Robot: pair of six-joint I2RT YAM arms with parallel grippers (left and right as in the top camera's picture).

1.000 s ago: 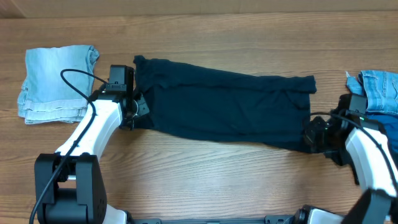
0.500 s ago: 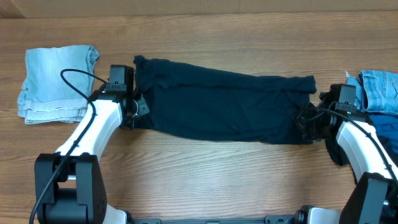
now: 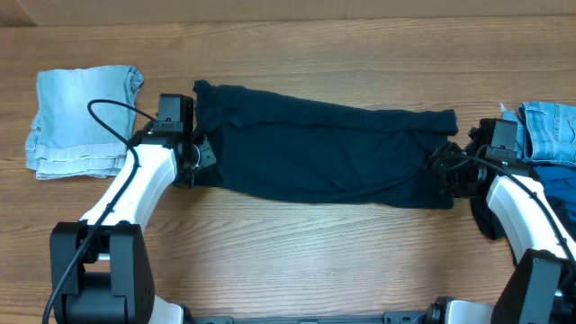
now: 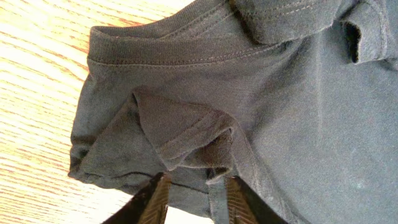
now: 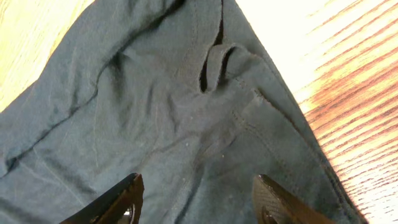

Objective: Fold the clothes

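Observation:
A long dark navy garment (image 3: 315, 144) lies flat across the middle of the table, trouser-like. At its left end sits my left gripper (image 3: 198, 157). The left wrist view shows that gripper (image 4: 193, 183) with its fingers a little apart and the rumpled hem corner (image 4: 186, 134) lying below them. My right gripper (image 3: 444, 171) is at the garment's right end. In the right wrist view it (image 5: 198, 182) stands open just above the dark fabric (image 5: 155, 112), holding nothing.
A folded light-blue denim piece (image 3: 83, 121) lies at the far left. More light-blue denim (image 3: 551, 126) sits at the right edge, with dark cloth (image 3: 553, 180) below it. Bare wooden table (image 3: 297, 261) runs along the front.
My right gripper moved away from the front edge along the garment's right end, drawing that corner in, then opened and let go. The left arm stayed put and its jaws eased apart slightly.

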